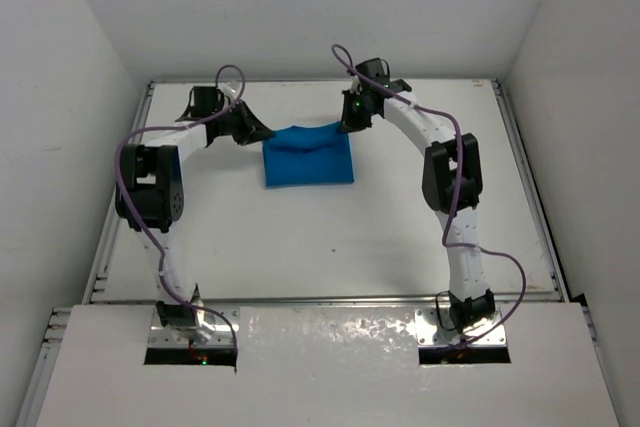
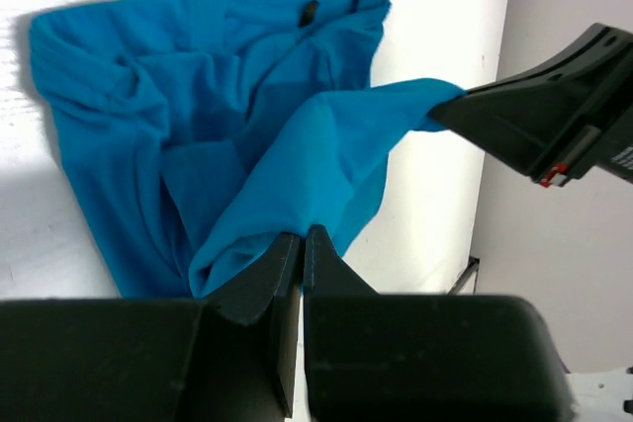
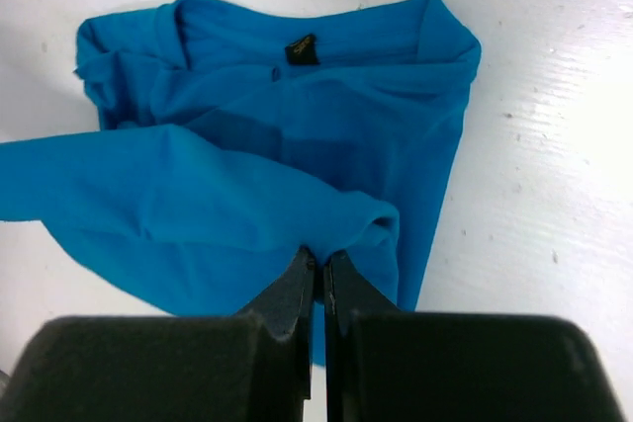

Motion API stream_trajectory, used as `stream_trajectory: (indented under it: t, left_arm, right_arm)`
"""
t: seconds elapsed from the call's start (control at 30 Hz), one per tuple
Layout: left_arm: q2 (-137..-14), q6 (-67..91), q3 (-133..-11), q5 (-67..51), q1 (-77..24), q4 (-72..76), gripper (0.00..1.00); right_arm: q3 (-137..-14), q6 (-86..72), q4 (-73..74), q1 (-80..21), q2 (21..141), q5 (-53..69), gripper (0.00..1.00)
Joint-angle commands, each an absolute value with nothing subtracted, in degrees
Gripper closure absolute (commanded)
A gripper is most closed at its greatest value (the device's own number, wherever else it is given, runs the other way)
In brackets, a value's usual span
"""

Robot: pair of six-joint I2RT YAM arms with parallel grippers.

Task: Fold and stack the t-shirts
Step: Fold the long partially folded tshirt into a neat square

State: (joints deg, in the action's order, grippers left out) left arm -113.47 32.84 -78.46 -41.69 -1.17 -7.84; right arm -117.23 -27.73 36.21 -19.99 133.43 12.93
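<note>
Starting at the bottom of the overhead view, I'm watching the left arm and the right arm reaching up the frame from their bases, over the white table. In the upper middle of that view the blue t-shirt is lying on the table as a rough rectangle, between the two grippers.

The left gripper is sitting at the shirt's upper left corner. At the bottom centre of its own wrist view, its fingers are pressing together on a fold of blue cloth and holding it up off the layers beneath.

The right gripper is at the shirt's upper right corner, pinching the cloth the same way (its black tip is also showing at the right edge of the left wrist view, with cloth stretching to it). A band of fabric is hanging raised between the two pinches.

Further up the right wrist view the rest of the shirt is lying rumpled on the table. At the top of that view the collar's small dark label is facing up.
</note>
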Motion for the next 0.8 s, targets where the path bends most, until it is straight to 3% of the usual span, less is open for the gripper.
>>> stream_trajectory:
  t: [0.0, 0.53, 0.57, 0.6, 0.63, 0.67, 0.7, 0.77]
  left_arm:
    - [-115.5, 34.7, -81.6, -42.9, -0.4, -3.7, 1.0]
    - [-125.4, 44.3, -86.8, -45.3, 3.2, 9.2, 0.99]
    - [-125.8, 44.8, -86.8, -45.5, 3.3, 10.7, 0.88]
    - [-126.2, 45.0, -88.1, -45.6, 3.4, 11.6, 0.73]
    - [-127.1, 45.0, -88.9, -45.8, 3.4, 11.6, 0.43]
    - [-127.5, 44.9, -89.8, -46.3, 3.4, 11.9, 0.33]
    - [-127.9, 44.7, -91.9, -46.8, 3.4, 11.4, 0.23]
    - [-128.3, 42.1, -94.6, -46.6, 3.7, 9.1, 0.18]
  right_arm:
    - [-118.2, -30.9, 30.7, -19.4, 134.8, 15.9, 1.0]
    - [-119.7, -41.6, 17.9, -14.2, 139.9, 17.3, 1.0]
    - [-120.1, -42.2, 17.4, -13.9, 140.4, 17.6, 0.99]
    - [-120.8, -43.2, 17.1, -13.6, 141.2, 17.7, 0.84]
    - [-121.1, -43.7, 16.2, -13.4, 141.6, 17.9, 0.73]
    - [-121.0, -43.9, 15.2, -13.4, 141.9, 19.0, 0.67]
    - [-120.9, -44.2, 14.5, -13.4, 141.8, 19.2, 0.54]
    - [-120.6, -44.3, 13.0, -13.4, 141.4, 19.5, 0.35]
